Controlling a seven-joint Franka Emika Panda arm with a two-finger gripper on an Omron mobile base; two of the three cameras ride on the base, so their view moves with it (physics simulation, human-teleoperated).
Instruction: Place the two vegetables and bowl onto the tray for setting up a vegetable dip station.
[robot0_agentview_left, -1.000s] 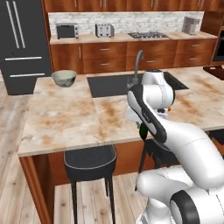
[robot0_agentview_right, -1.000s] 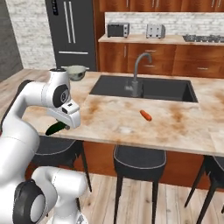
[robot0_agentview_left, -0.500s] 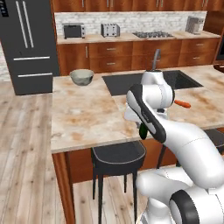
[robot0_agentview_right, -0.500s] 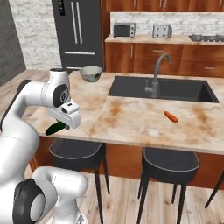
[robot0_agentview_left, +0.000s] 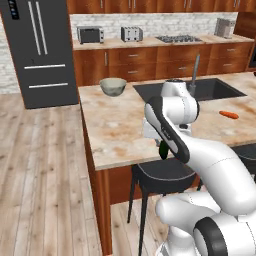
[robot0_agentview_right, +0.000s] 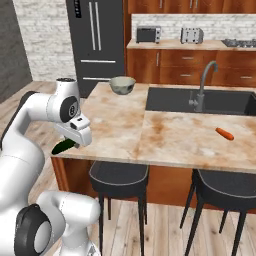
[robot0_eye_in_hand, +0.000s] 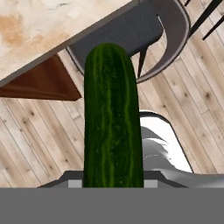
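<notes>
1. My hand (robot0_agentview_right: 70, 142) gripped the cucumber (robot0_eye_in_hand: 113, 118), holding it off the near edge of the surface (robot0_agentview_right: 165, 135), above a black stool (robot0_agentview_right: 119, 175).
2. The carrot (robot0_agentview_right: 224, 133) lay on the surface just in front of the sink (robot0_agentview_right: 200, 102).
3. The bowl (robot0_agentview_right: 122, 85) sat at the surface's far left corner, well apart from both vegetables.

A dark stool (robot0_agentview_right: 119, 175) stands tucked under the marble worktop (robot0_agentview_right: 165, 135), near the sink (robot0_agentview_right: 202, 101) and faucet (robot0_agentview_right: 204, 82).
</notes>
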